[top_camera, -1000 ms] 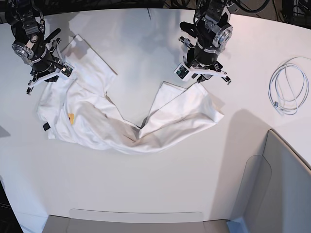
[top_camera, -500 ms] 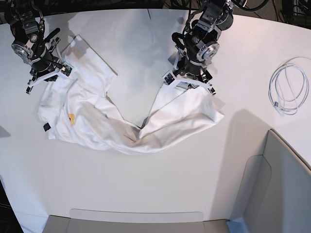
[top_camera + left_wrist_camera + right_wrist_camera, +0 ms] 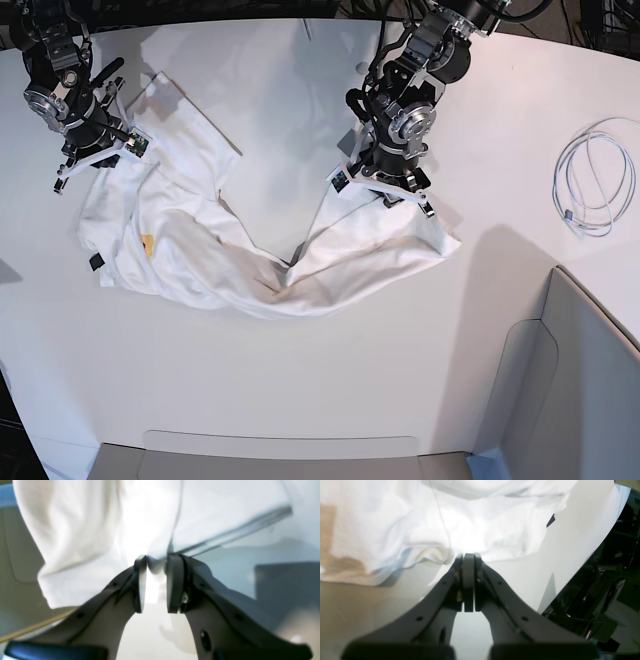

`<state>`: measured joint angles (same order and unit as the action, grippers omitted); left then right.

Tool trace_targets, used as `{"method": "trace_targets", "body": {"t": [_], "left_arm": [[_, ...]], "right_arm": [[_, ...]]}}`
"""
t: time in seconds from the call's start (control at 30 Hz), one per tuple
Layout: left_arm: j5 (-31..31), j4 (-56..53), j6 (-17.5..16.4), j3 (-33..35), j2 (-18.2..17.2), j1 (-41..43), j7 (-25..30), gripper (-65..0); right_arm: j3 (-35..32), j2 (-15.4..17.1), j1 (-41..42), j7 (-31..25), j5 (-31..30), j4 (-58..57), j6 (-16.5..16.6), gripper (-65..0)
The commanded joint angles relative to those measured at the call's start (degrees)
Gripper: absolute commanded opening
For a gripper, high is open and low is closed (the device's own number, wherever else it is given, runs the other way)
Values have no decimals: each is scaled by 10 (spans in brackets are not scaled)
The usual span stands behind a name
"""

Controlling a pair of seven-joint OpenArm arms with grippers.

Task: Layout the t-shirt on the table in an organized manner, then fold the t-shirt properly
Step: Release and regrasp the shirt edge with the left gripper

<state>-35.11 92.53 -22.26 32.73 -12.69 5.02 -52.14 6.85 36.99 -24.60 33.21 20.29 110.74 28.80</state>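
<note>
Base view: the t-shirt (image 3: 250, 250) lies crumpled in a V toward the surface's (image 3: 300, 380) far edge. The left gripper (image 3: 153, 565) is closing on a fold of its hem; the right gripper (image 3: 468, 557) is clamped on cloth at the far-left corner.

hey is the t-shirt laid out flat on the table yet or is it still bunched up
Still bunched: the t-shirt lies in a creased V on the table, folded over itself at the middle, not spread flat.
</note>
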Motion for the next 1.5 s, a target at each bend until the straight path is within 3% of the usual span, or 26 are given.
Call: {"method": "trace_targets", "body": {"t": [0.0,0.17,0.53,0.77,0.9,1.03,1.13,1.3,1.37,1.47], "left_arm": [[25,-9,-17,-1,-2,4,-7,-511],[25,-31,-17,-2,-2,4,-12,-650],[25,-10,-17,-30,-1,7,-14,-650],[25,-10,-17,-30,-1,7,-14,-650],[25,-10,-17,-30,-2,7,-10,-650],[25,-10,-17,-30,-2,7,-10,-650],[25,-10,-17,-30,-2,7,-10,-650],[25,-10,-17,-30,-2,7,-9,-650],[25,-10,-17,-30,-2,7,-9,-650],[25,-10,-17,-30,-2,5,-10,-650]], "right_arm": [[4,4,3,-4,2,8,-2,-650],[4,0,1,-4,3,7,0,-650],[2,1,-25,-9,0,39,-3,-650],[-6,21,-65,-9,0,65,-3,-634],[13,9,-66,-5,-2,63,-4,-605],[57,-38,-60,-5,-3,63,-4,-575],[63,-43,-47,-4,-3,63,-4,-544],[59,-9,-45,-10,-3,47,-4,-512],[58,17,-39,-39,-3,28,-4,-512],[58,31,-20,-84,-3,-11,-4,-512]]}}
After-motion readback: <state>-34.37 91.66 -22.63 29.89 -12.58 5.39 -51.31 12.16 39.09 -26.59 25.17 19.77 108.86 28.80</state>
